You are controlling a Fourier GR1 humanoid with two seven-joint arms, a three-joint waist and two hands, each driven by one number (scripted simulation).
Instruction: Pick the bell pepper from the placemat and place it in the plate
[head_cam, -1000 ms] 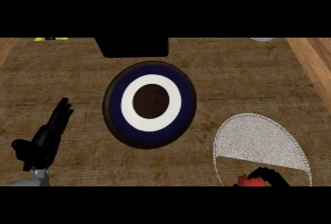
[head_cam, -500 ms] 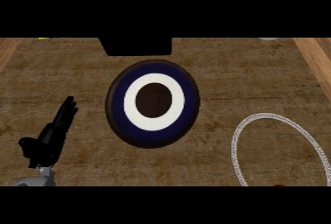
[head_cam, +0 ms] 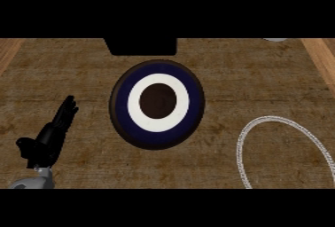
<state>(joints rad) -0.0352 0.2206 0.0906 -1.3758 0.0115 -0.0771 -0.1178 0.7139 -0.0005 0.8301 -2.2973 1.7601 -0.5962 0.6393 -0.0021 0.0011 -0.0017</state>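
Since a second ago the red bell pepper and the right hand have gone from the 5 o'clock corner, and neither shows now. The placemat (head_cam: 243, 146), a pale oval outline, lies at 4 o'clock. The plate (head_cam: 157, 104), ringed blue and white, sits mid-worktop (head_cam: 262, 80). The left hand (head_cam: 49, 137) rests at 8 o'clock, fingers straight and holding nothing.

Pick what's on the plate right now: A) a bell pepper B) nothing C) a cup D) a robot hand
B: the plate shows only its own dark centre, white ring and navy band, with nothing resting on it; the left robot hand sits open on the counter off to its side.
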